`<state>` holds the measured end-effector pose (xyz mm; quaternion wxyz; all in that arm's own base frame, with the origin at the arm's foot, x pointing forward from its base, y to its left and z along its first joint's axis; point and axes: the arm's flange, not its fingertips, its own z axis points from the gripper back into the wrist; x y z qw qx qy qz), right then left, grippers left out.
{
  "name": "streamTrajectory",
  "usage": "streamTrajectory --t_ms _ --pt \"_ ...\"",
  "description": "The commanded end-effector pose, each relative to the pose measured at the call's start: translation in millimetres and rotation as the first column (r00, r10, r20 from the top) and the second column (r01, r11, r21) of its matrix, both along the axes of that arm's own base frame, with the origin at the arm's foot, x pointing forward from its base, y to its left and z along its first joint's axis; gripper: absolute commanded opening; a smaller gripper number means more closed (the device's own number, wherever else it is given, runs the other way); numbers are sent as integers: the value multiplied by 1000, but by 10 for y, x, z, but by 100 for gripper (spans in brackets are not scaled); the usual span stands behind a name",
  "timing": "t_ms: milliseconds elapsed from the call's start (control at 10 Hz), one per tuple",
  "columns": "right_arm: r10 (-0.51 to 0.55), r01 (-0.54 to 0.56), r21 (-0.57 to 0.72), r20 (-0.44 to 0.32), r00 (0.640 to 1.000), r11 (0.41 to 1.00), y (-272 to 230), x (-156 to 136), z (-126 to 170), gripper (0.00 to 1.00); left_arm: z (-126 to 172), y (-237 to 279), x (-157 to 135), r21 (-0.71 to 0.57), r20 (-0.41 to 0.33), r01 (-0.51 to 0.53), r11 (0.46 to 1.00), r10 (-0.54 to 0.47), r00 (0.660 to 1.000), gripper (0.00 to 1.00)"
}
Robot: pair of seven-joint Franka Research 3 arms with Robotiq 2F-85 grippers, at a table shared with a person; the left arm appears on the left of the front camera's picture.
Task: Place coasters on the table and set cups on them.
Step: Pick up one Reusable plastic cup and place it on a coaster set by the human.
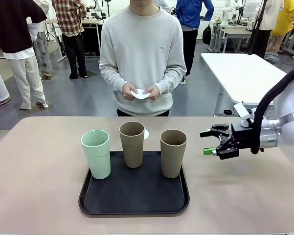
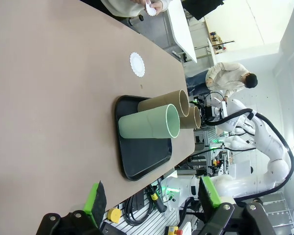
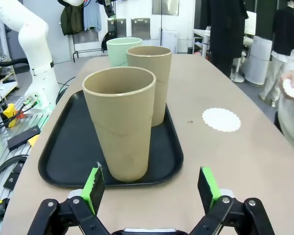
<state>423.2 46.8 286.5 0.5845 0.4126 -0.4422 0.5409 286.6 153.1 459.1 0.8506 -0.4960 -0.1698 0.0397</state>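
Three cups stand on a black tray [image 1: 137, 203]: a mint green cup [image 1: 96, 153] at the left, a brown cup [image 1: 132, 144] in the middle and another brown cup [image 1: 173, 152] at the right. One white lacy coaster [image 3: 221, 119] lies on the beige table [image 1: 39, 186] just behind the middle cup. The person at the far side holds more coasters [image 1: 140, 94] in both hands. My right gripper [image 1: 211, 142] hovers open to the right of the right brown cup [image 3: 120, 122], nothing between its fingers. My left gripper [image 2: 151, 195] is open, well back from the tray [image 2: 142, 156].
A white rectangular table [image 1: 244, 73] stands behind at the right. Other people stand in the background. Bare tabletop lies left and right of the tray.
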Motion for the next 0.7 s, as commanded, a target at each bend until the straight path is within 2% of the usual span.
streamTrajectory --t_ms 0,100,600 --pt "4 -4 -12 -57 998 1000 167 96 -77 100 -10 15 -13 -10 16 6 1000 -5 1000 100" --pt "26 -27 -15 -83 996 1000 258 92 -107 100 -10 15 -13 -10 16 6 1000 -5 1000 100" --pt "73 -75 -14 -115 991 997 581 87 -179 100 -10 15 -13 -10 16 6 1000 -5 1000 100"
